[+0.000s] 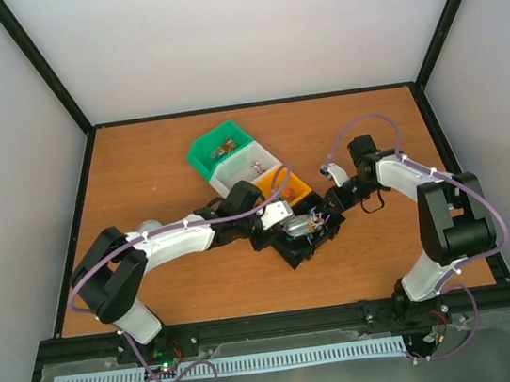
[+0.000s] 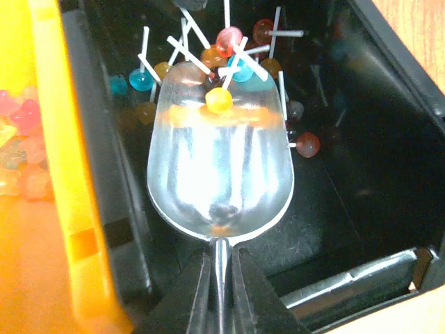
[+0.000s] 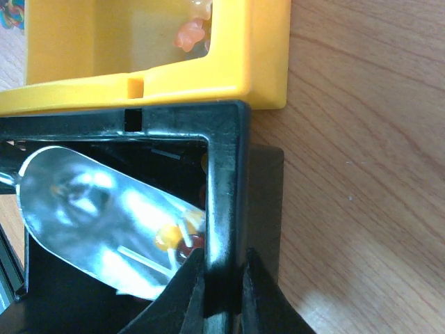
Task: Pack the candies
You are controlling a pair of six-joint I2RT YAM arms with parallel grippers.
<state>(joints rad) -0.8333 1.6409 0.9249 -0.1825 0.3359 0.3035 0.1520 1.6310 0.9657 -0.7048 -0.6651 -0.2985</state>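
L claw [image 2: 221, 255] pinches the scoop [image 2: 219, 174] by its handle, bowl nosed into the candies [image 2: 229, 40] lying in the black bin [image 2: 361, 174], while R claw [image 3: 222, 256] clamps the bin wall, prob. to stop it sliding on the table [image 3: 361, 174].

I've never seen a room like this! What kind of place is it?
Probably a robot testing booth: two robot arms fixed at a wooden table, with plain white walls in a black frame around it.

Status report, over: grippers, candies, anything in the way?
Left gripper shut on scoop. Right gripper shut on black bin wall. Candies piled at scoop's lip, one aboard. Nothing blocking.
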